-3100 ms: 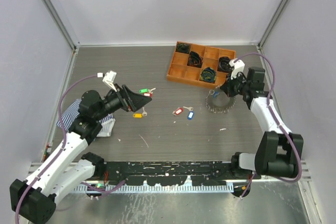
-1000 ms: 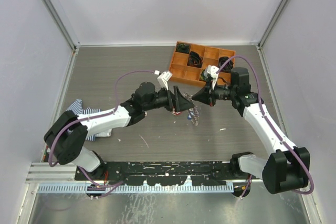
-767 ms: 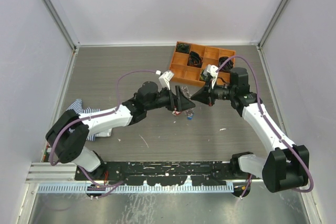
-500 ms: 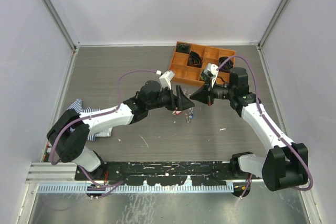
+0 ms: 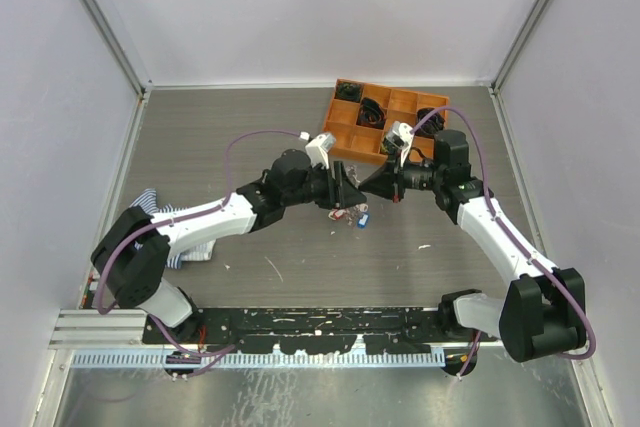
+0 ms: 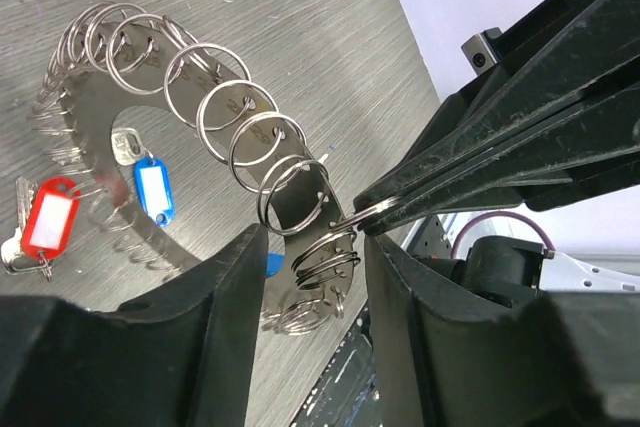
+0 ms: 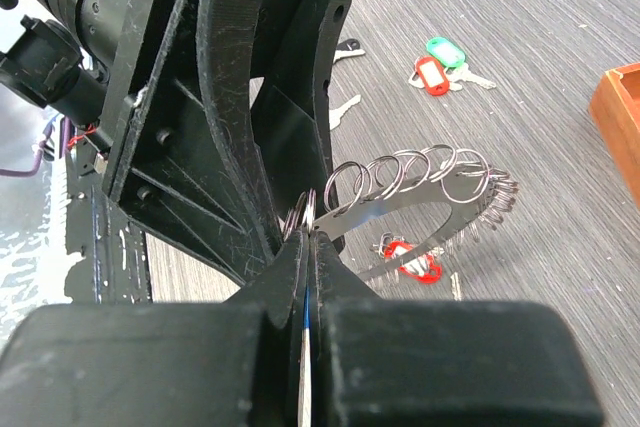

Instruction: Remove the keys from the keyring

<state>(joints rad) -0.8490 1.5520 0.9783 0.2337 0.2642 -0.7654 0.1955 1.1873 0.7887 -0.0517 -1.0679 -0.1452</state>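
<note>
Right gripper [image 7: 308, 239]: jaws closed, pinching one small link of keyring [image 7: 400, 205], mid-table. Left gripper [image 6: 312, 239]: jaws narrowly apart astride keyring end; grip indeterminate. Red- and blue-tagged keys [image 6: 48, 225] below ring. Beyond: orange tray [image 5: 352, 154].

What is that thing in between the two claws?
The keyring, seen best in the left wrist view; the right claw pinches one of its small rings.
</note>
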